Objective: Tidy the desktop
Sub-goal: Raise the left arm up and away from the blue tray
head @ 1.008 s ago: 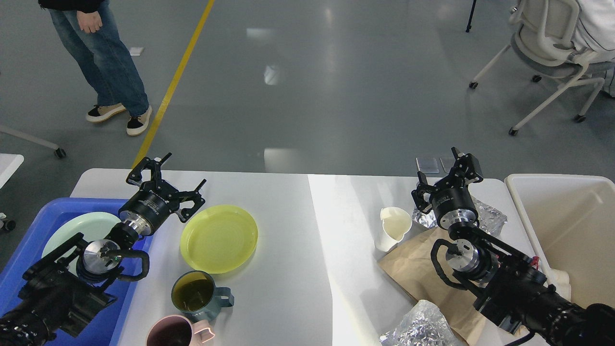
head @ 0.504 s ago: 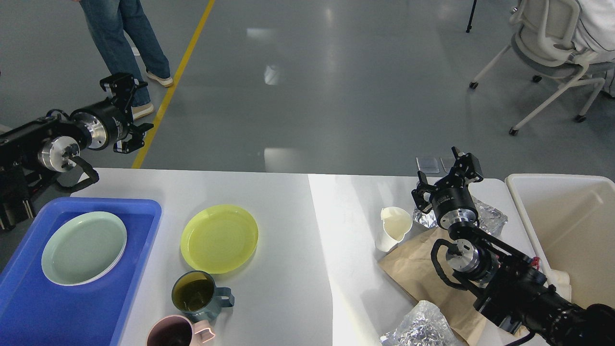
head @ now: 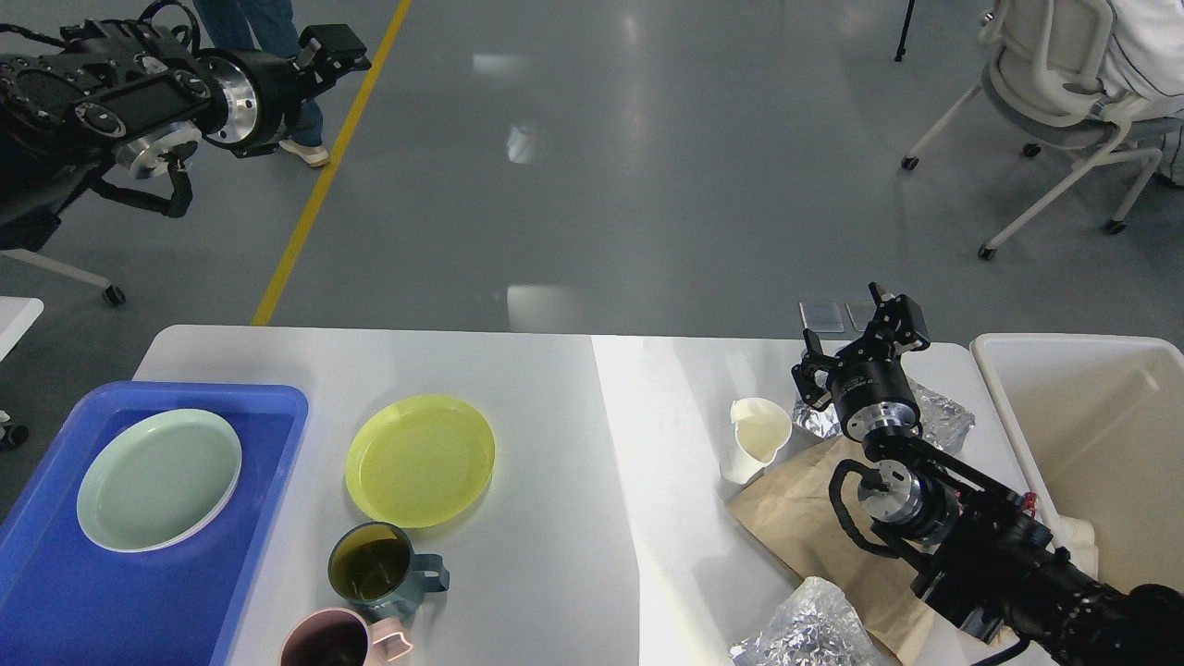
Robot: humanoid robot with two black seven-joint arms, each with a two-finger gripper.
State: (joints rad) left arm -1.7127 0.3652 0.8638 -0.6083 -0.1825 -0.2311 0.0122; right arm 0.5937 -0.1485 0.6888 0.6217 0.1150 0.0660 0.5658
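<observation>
Single head view, set high above the near edge of the desktop (head: pixel 555 416), facing forward and tilted down. Close enough that the desktop's near edge is cut off at the bottom, far enough that its far edge and rounded far-left corner show. Beyond the desktop, a wide stretch of grey floor with a yellow line (head: pixel 324 176) running away at far left and a white chair (head: pixel 1054 102) at far right. Left of the desktop's middle, a blue tray (head: pixel 277 407) cropped by the frame's lower-left corner; right of it, an off-white tub (head: pixel 994 388) cropped by the right edge. No second view for overlap.
</observation>
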